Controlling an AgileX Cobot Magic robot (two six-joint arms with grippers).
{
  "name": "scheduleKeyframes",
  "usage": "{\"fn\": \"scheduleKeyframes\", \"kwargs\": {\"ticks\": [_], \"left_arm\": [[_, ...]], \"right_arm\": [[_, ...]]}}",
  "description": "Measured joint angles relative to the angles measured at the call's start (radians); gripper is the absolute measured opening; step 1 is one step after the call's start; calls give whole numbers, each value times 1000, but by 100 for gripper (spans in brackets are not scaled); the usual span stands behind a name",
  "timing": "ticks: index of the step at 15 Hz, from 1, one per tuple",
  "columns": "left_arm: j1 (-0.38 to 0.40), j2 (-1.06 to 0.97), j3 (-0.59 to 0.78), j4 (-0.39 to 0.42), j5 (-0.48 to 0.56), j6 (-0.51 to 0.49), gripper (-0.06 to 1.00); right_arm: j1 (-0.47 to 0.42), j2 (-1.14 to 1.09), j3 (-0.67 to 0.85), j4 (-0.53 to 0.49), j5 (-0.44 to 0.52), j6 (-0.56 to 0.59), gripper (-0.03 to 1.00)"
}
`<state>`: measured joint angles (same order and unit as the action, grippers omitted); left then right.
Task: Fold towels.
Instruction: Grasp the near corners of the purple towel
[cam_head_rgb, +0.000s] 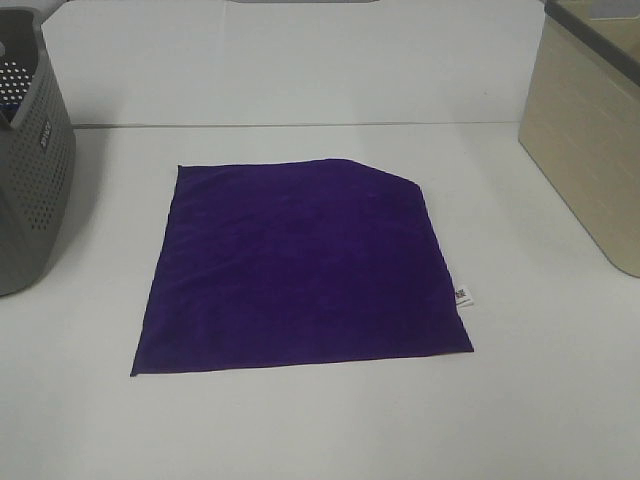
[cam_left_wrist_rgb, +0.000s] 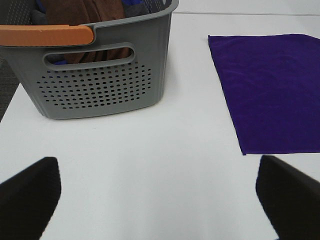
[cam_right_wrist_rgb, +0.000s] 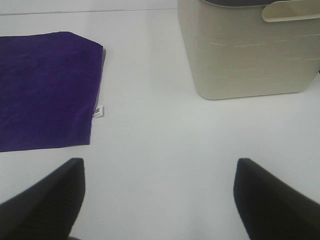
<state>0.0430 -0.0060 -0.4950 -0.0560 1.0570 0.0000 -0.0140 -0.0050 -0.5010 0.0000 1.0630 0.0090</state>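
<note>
A deep purple towel (cam_head_rgb: 300, 265) lies flat and spread out on the white table, its far right corner turned under. A small white tag (cam_head_rgb: 463, 296) sticks out at its right edge. The towel also shows in the left wrist view (cam_left_wrist_rgb: 270, 90) and in the right wrist view (cam_right_wrist_rgb: 45, 87), with the tag (cam_right_wrist_rgb: 99, 111). My left gripper (cam_left_wrist_rgb: 160, 200) is open and empty over bare table, short of the towel's near left corner. My right gripper (cam_right_wrist_rgb: 160, 200) is open and empty over bare table, to the right of the towel. Neither gripper shows in the exterior high view.
A grey perforated basket (cam_head_rgb: 35, 170) stands at the table's left; the left wrist view shows its orange handle (cam_left_wrist_rgb: 45, 35) and brown cloth (cam_left_wrist_rgb: 95, 15) inside. A beige bin (cam_head_rgb: 590, 140) stands at the right, also in the right wrist view (cam_right_wrist_rgb: 245, 55).
</note>
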Motion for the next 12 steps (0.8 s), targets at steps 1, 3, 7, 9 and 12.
{"fn": "scheduleKeyframes", "kwargs": {"ticks": [1,3,7,9,12], "left_arm": [[0,0,0,0,0,0,99],[0,0,0,0,0,0,99],[0,0,0,0,0,0,99],[0,0,0,0,0,0,99],[0,0,0,0,0,0,99]], "right_arm": [[0,0,0,0,0,0,80],[0,0,0,0,0,0,80],[0,0,0,0,0,0,80],[0,0,0,0,0,0,80],[0,0,0,0,0,0,80]]}}
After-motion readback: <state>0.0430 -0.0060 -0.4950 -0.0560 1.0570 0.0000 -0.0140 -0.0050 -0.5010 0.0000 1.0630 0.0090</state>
